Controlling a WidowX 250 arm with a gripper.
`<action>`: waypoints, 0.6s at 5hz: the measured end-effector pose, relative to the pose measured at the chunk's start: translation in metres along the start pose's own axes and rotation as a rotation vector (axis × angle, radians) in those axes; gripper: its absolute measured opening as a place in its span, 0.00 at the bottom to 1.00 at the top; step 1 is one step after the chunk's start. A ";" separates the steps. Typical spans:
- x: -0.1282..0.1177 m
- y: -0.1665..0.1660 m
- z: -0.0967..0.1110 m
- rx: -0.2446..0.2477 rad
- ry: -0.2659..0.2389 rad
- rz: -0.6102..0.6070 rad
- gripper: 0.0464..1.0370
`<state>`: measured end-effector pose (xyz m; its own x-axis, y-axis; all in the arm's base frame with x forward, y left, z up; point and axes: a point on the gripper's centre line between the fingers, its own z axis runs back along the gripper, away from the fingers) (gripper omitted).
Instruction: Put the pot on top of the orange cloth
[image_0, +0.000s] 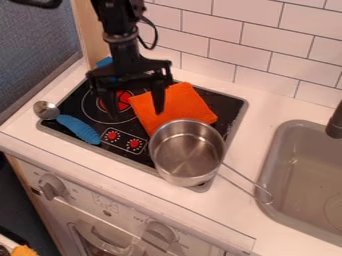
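White toy oven front is what's closest to the camera, with chunky knobs on it, and a bit of something orange-yellow pokes in at the bottom left corner.

As for the gripper, it's hanging down over the stovetop with its two fingers spread wide, and it's got no grip on anything. One finger is over the orange cloth, the other is over the burner side. Can't really tell if the tips actually touch anything.

The pot is a shiny metal saucepan, upright, at the front right of the black cooktop. Its rim overlaps the near edge of the cloth from this angle, but most of the cloth is out behind it, so it's not sitting squarely on top. The wire handle sticks out over the counter to the edge of the grey sink.

Over on the left there's a metal spoon with a chunky blue handle lying across the cooktop's edge, plus two red control knobs and a red burner ring. Counter's white, black faucet at right, white brick-style tiles behind, bluish-grey panel on the left.
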<state>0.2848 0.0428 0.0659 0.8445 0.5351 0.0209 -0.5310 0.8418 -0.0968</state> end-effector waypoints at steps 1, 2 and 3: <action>-0.011 -0.001 -0.001 -0.005 -0.011 -0.024 0.96; -0.023 -0.004 -0.009 0.009 -0.012 -0.051 0.96; -0.025 -0.007 -0.017 0.037 -0.032 -0.065 0.96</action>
<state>0.2686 0.0225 0.0493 0.8749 0.4808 0.0579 -0.4780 0.8765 -0.0568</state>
